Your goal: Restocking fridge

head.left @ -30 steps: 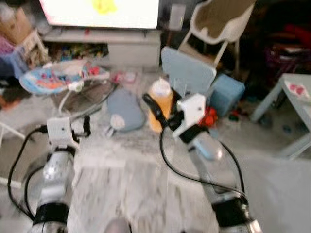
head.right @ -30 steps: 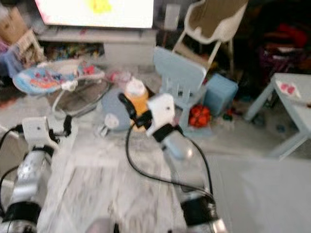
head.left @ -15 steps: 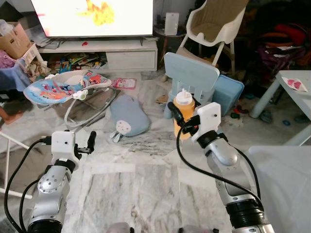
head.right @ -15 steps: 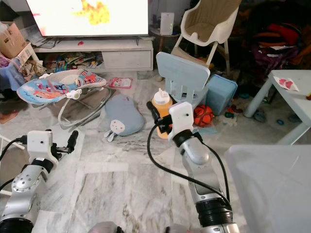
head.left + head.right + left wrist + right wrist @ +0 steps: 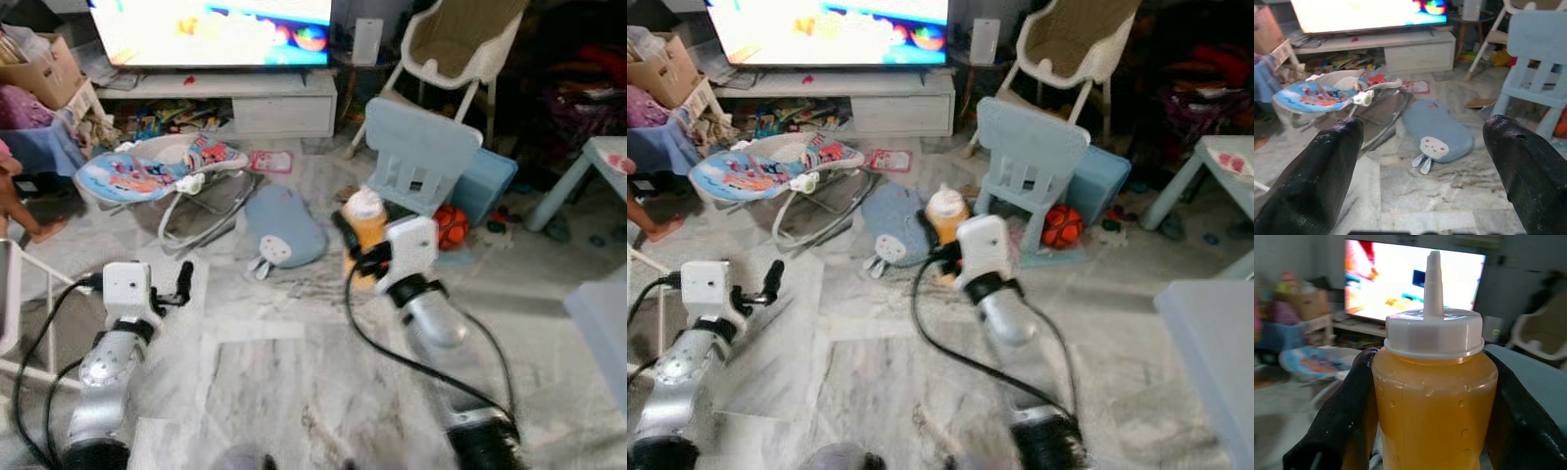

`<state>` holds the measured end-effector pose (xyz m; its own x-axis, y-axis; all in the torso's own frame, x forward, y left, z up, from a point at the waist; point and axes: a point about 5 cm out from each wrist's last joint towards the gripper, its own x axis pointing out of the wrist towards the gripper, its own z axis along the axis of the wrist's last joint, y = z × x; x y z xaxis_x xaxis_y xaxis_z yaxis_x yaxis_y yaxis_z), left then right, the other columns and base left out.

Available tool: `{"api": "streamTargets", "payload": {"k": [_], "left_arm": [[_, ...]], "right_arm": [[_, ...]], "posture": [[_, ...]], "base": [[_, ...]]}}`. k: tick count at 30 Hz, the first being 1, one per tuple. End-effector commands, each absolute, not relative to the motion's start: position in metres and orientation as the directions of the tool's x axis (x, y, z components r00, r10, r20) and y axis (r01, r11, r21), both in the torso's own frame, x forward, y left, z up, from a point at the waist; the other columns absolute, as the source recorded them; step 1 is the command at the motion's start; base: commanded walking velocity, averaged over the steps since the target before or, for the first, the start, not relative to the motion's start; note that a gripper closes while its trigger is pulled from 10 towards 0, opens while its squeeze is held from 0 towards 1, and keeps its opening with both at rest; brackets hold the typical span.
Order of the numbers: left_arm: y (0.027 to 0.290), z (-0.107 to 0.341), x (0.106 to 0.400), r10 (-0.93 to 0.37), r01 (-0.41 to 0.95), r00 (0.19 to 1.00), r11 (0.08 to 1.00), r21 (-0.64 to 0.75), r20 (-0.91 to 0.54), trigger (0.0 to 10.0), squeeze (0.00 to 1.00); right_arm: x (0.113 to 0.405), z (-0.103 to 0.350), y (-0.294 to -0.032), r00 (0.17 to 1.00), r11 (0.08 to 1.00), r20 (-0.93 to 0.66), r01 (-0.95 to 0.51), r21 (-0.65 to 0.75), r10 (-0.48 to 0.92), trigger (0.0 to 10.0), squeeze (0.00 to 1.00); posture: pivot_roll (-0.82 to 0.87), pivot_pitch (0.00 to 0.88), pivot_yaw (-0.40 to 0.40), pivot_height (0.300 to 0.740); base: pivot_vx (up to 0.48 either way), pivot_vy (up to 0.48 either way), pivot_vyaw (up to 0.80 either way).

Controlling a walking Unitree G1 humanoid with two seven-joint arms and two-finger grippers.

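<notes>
Right wrist view shows the right gripper (image 5: 1432,416) pinching an upright orange squeeze bottle (image 5: 1434,396) between its fingers.

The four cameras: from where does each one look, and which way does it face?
Left eye view: head, facing down and forward; both arms, right gripper holding orange squeeze bottle.
Right eye view: same scene; left gripper.
Left wrist view: along two parted fingers at blue cushion.
Right wrist view: bottle close between fingers.
Shared: television.
</notes>
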<state>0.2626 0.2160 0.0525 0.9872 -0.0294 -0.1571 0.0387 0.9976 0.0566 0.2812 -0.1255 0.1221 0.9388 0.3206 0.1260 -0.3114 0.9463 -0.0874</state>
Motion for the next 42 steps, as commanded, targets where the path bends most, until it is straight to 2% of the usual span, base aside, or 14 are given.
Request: {"api": "streamTargets", "payload": {"k": [1,4,13,32,42], "left_arm": [[0.221,0.055,0.262,-0.006,0.019,0.988,0.996,0.084,-0.152,10.0,0.00],[0.221,0.055,0.263,0.006,0.008,0.989,0.996,0.091,-0.146,10.0,0.00],[0.221,0.057,0.266,0.048,-0.034,0.990,0.994,0.100,-0.135,10.0,0.00],[0.212,0.058,0.271,0.018,-0.004,0.992,0.994,0.114,-0.128,10.0,0.00],[0.208,0.055,0.270,-0.016,0.032,0.987,0.994,0.102,-0.157,10.0,0.00]], "right_arm": [[0.284,0.133,-0.112,0.919,0.934,0.168,-0.348,-0.087,0.358,10.0,0.00],[0.284,0.135,-0.108,0.912,0.928,0.176,-0.362,-0.086,0.372,10.0,0.00],[0.281,0.138,-0.096,0.890,0.910,0.193,-0.407,-0.073,0.414,10.0,0.00],[0.285,0.144,-0.085,0.860,0.887,0.220,-0.443,-0.128,0.461,10.0,0.00],[0.289,0.141,-0.084,0.870,0.894,0.206,-0.434,-0.112,0.449,10.0,0.00]], "posture": [[0.05,0.010,-0.020,0.740],[0.05,0.015,-0.022,0.740],[0.05,0.032,-0.022,0.740],[0.06,0.033,-0.012,0.740],[0.07,0.032,-0.020,0.740]], "base": [[0.000,0.476,0.00],[0.000,0.480,0.00],[0.000,0.480,0.80],[0.000,0.480,0.78],[0.000,0.480,0.26]]}}
